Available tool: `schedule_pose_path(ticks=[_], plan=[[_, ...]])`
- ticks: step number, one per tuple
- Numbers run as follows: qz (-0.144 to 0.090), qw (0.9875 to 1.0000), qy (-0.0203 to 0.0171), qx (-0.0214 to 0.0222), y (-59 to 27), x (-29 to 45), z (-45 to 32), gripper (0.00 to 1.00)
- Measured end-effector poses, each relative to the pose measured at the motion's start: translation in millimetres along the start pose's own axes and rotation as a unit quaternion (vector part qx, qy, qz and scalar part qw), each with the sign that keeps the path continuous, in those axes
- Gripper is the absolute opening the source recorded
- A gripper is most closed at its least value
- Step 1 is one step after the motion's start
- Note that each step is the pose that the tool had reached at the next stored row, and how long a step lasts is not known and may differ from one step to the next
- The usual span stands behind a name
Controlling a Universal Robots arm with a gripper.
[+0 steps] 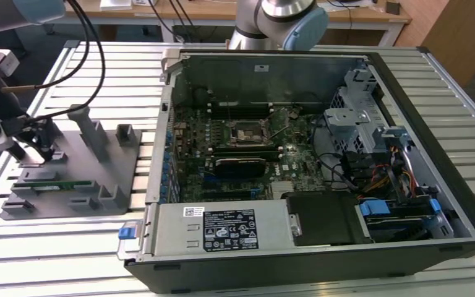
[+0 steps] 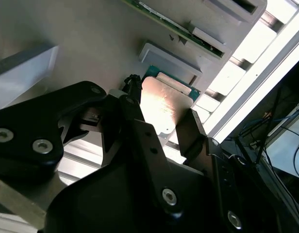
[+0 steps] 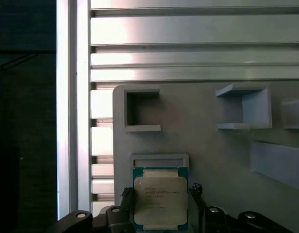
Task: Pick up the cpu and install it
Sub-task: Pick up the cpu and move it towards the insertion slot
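The cpu [image 3: 160, 200], a flat silvery square with a thin green rim, lies on the grey fixture plate [image 3: 212, 155] against a low raised stop. In the second wrist view the cpu [image 2: 164, 104] shows its shiny top between two black fingers. My gripper [image 3: 160, 190] is closed on the chip, one fingertip against each side edge. In the exterior view the gripper [image 1: 44, 151] hangs low over the plate's [image 1: 72, 179] far-left part, at that view's left. The motherboard socket [image 1: 248, 132] sits inside the open computer case.
A long green memory stick [image 1: 52, 184] rests in a holder on the plate. Upright grey posts [image 1: 85, 127] stand beside the gripper. The open case [image 1: 320, 154] with its raised walls takes up the middle and right of the slatted metal table [image 1: 56, 247].
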State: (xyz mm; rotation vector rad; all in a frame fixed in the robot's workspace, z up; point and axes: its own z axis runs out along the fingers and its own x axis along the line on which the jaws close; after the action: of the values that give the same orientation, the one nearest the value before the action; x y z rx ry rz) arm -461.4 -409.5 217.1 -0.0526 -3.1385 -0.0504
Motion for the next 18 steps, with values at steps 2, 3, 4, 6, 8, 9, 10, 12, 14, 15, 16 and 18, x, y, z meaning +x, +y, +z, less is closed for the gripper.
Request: schedule_pose_path(ticks=[2, 3, 4, 6, 8, 9, 10, 12, 14, 15, 16, 18], plan=[[0.0, 1.0, -0.0001, 0.0, 0.1, 0.0, -1.9, 0.53], [0.0, 1.0, 0.0, 0.0, 0.1, 0.0, -2.9, 0.53], [0.0, 1.0, 0.0, 0.0, 0.1, 0.0, -3.7, 0.53], [0.0, 1.0, -0.0001, 0.0, 0.2, 0.0, -5.2, 0.53], [0.0, 1.0, -0.0001, -0.0001, 0.2, 0.0, -6.7, 0.53], [0.0, 1.0, -0.0001, 0.0, 0.2, 0.0, -7.5, 0.53], [0.0, 1.0, -0.0001, 0.0, 0.3, 0.0, -8.3, 0.53], [0.0, 1.0, 0.0, 0.0, 0.3, 0.0, -9.7, 0.53], [0.0, 1.0, 0.0, 0.0, 0.3, 0.0, -11.1, 0.53], [0.0, 1.0, -0.0001, 0.0, 0.4, 0.0, -11.9, 0.53], [0.0, 1.0, 0.0, 0.0, 0.4, 0.0, -12.9, 0.53], [0.0, 1.0, 0.0, 0.0, 0.5, 0.1, -14.7, 0.53]])
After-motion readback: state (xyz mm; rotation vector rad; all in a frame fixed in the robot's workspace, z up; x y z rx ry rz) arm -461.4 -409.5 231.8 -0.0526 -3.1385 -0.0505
